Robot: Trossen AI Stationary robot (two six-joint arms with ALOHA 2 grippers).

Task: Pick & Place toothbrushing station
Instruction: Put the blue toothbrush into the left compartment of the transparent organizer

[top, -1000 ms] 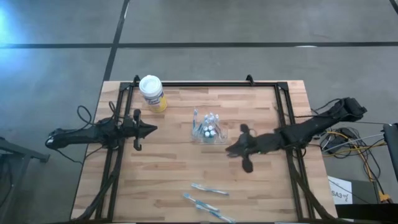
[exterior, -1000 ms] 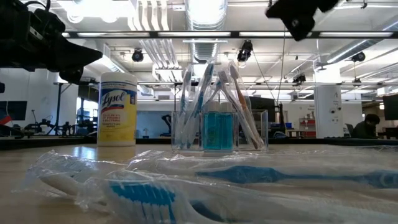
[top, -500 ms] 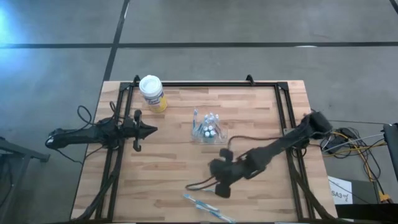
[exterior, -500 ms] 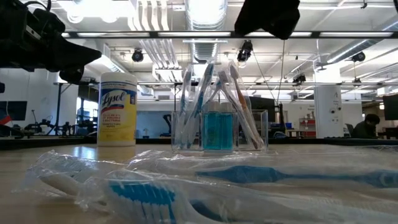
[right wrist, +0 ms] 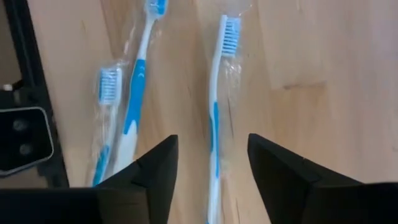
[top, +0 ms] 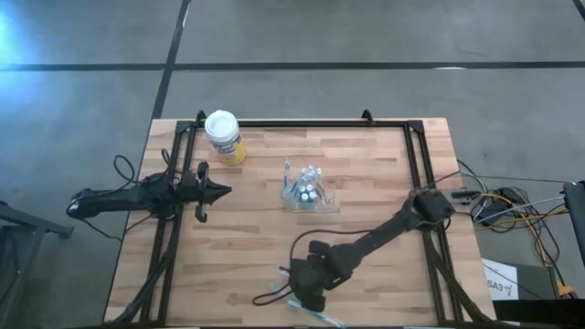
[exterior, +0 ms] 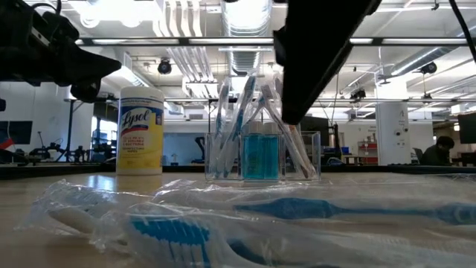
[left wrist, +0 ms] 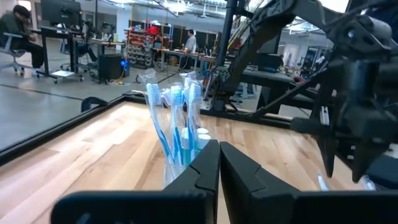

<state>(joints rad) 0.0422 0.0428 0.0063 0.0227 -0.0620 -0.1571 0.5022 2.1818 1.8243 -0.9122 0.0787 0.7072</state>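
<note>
Three wrapped blue-and-white toothbrushes lie flat on the wooden table near its front edge. One of them (right wrist: 214, 112) runs between the fingers of my right gripper (right wrist: 211, 180), which is open and points down above it. The other two (right wrist: 127, 99) lie beside it. In the high view my right gripper (top: 302, 288) covers most of them (top: 320, 316). A clear holder (top: 306, 192) with upright toothbrushes and blue-filled tubes stands at the table's middle. My left gripper (top: 219, 190) waits shut and level at the left, pointing at the holder (left wrist: 177, 124).
A yellow white-lidded canister (top: 224, 137) stands at the far left of the table. Black frame rails (top: 416, 164) run along the table's sides and far edge, and one rail (right wrist: 25, 74) lies close beside the brushes. People sit at desks in the room behind (left wrist: 15, 31).
My right gripper has swung from beside the holder toward the table's near edge and leftward, sinking and tipping from a downward slant until it points down over the wrapped toothbrushes. The toothbrushes and the holder have stayed in place.
</note>
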